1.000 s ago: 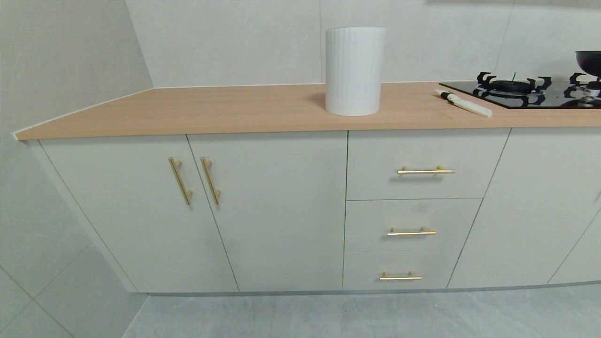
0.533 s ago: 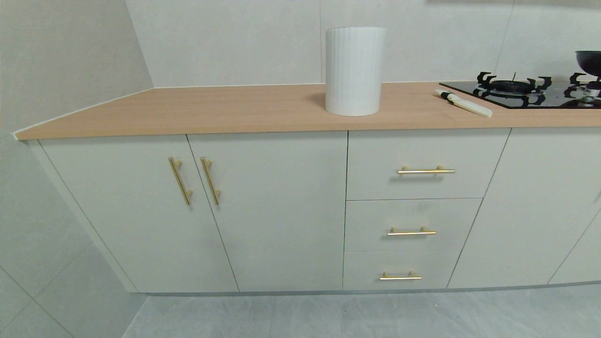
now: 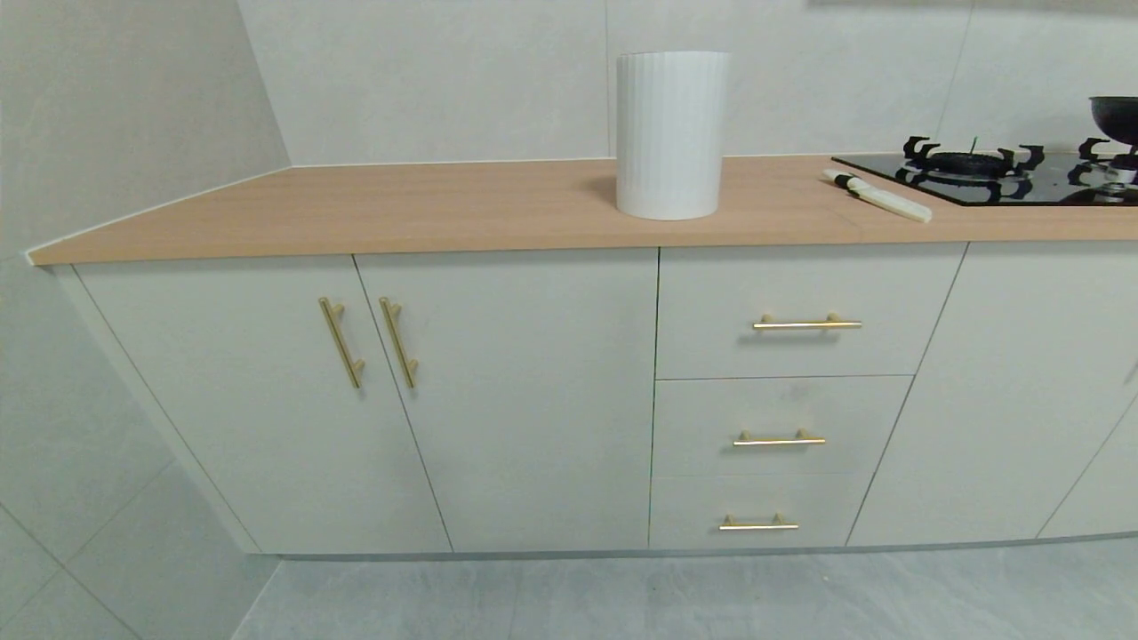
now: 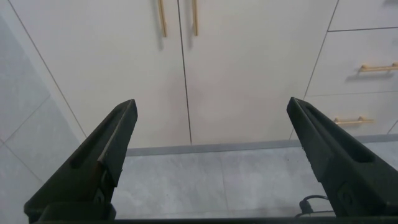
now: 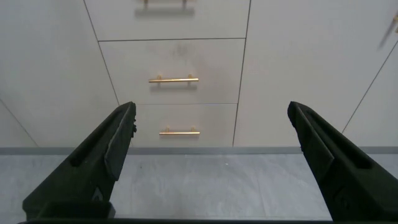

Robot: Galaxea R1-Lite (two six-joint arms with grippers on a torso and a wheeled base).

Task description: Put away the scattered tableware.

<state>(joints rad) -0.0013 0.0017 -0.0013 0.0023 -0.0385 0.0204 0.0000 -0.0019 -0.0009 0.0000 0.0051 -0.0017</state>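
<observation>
Head view looks down on a wooden countertop (image 3: 400, 209) that runs along a tiled wall. A tall white ribbed holder (image 3: 669, 133) stands upright on it, towards the far side and a little right of centre. To its right, clearly apart from it, a pale utensil (image 3: 877, 196) with a dark band near one end lies flat on the wood. It looks like a knife, and it sits at a slant just beside the near left corner of a black gas hob (image 3: 996, 173). A dark pan (image 3: 1116, 116) sits on the hob at the far right edge. Below the countertop on the left are two cabinet doors (image 3: 267, 400), both shut, with their upright gold handles side by side. To the right of the doors is a stack of three drawers, also shut. The top drawer (image 3: 800, 293), middle drawer (image 3: 782, 409) and bottom drawer (image 3: 756, 498) each have a level gold bar handle. A grey tiled floor (image 3: 622, 596) lies in front of the cabinets. Left wrist view shows the left gripper (image 4: 211, 106) low down, facing the foot of the two cabinet doors, its dark fingers spread wide with nothing between them. Right wrist view shows the right gripper (image 5: 211, 107) facing the lower drawers, its fingers likewise spread wide and holding nothing. Both grippers are well below the countertop and far from the utensil and the holder.
</observation>
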